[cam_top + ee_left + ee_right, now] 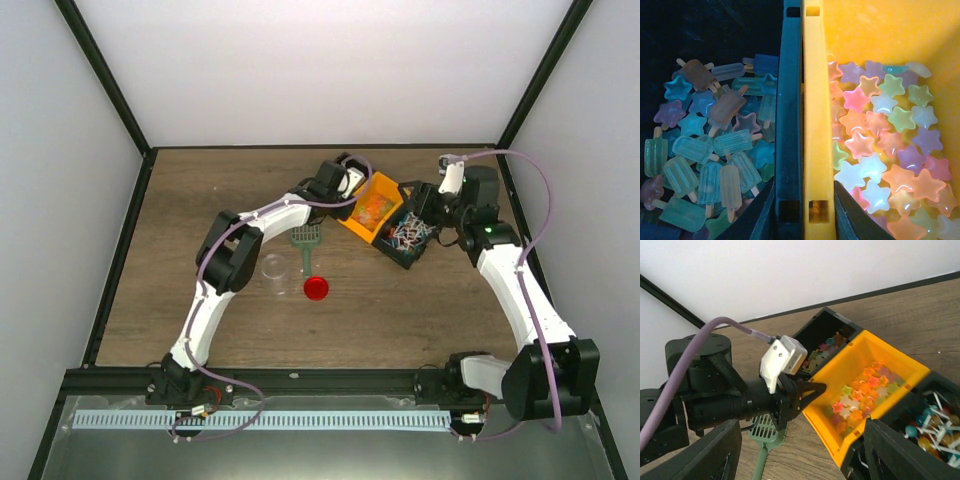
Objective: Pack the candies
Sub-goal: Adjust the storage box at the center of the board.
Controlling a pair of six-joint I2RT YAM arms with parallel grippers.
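Observation:
The candies lie in bins: pastel stars in the orange bin, and ice-lolly shapes with stars in a dark bin beside it. My left gripper straddles the two touching walls, the dark wall and the orange wall, and is shut on them with one finger pressed against each. From the right wrist view it sits at the orange bin's near corner. My right gripper hangs open over a black bin of stick candies, holding nothing.
A green slotted scoop lies left of the orange bin, under the left arm. In front of it stand a clear jar and a round red lid. The black bin touches the orange bin's right side.

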